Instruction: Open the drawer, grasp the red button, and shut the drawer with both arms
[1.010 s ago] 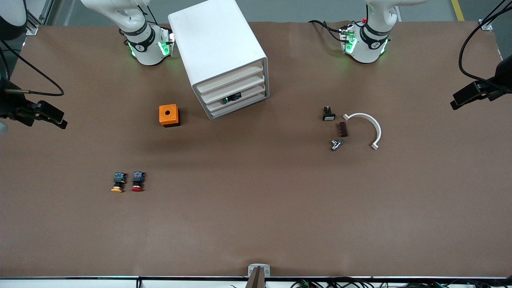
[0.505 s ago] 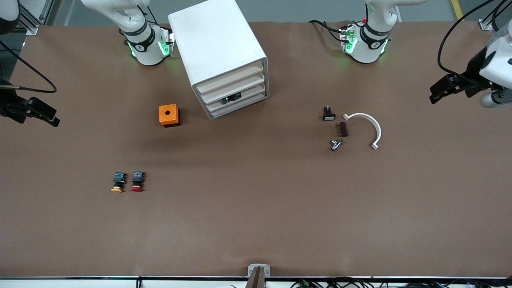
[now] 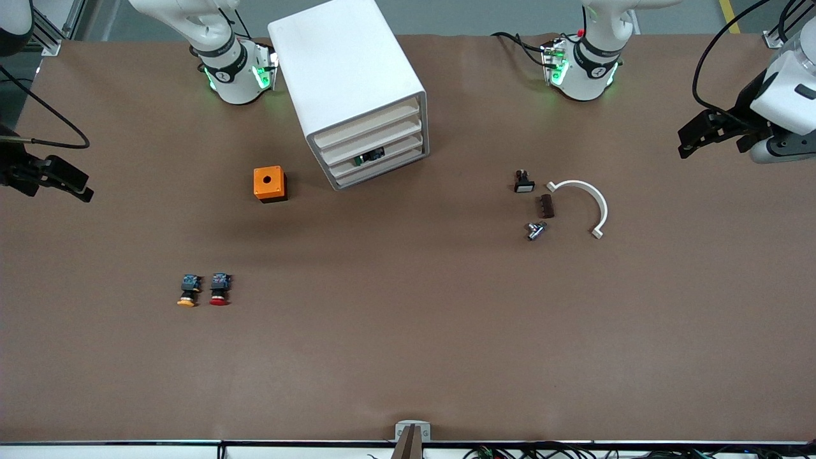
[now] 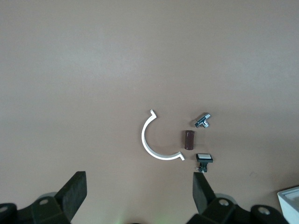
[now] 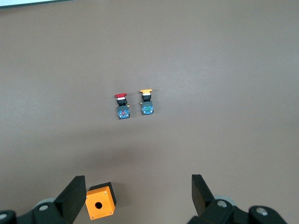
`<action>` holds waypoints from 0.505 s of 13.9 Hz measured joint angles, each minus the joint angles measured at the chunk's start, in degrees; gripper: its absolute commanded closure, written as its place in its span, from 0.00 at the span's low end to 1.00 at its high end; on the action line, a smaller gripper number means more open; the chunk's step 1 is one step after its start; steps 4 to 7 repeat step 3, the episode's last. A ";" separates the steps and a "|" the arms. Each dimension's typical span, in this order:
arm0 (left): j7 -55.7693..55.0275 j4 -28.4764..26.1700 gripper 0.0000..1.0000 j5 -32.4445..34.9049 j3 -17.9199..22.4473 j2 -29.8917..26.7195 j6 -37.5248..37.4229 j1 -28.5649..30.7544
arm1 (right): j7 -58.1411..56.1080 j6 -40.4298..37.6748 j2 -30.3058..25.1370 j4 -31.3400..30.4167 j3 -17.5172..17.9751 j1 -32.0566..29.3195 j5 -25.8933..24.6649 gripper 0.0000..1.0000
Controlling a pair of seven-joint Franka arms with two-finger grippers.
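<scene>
Drawer point(image 3: 373, 153) sat shut in the cabinet point(image 3: 347, 83), contents mostly hidden. Button point(image 3: 219, 289) lay on open worktop point(image 3: 408, 331), nearer the camera. Left tool point(image 3: 695, 135) and right tool point(image 3: 60, 178) hung wide at the worktop's ends, partly cut off.

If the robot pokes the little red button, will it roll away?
Probably a bit. The red button lies on its side on the flat table, and its round cap might let it swing in a curve. Its blocky rear end would likely stop it. It looks small, so probably light.
</scene>
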 measured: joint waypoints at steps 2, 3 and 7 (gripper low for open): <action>0.93 0.43 0.00 0.00 0.03 0.00 0.00 0.00 | 0.00 0.00 0.00 -0.01 0.00 -0.01 -0.05 0.00; 0.98 0.54 0.00 0.00 0.03 0.00 -0.02 0.00 | 0.00 0.00 0.00 -0.01 0.00 -0.03 -0.05 0.00; 0.98 0.54 0.00 0.00 0.03 0.00 -0.02 0.00 | 0.00 0.00 0.00 -0.01 0.00 -0.03 -0.05 0.00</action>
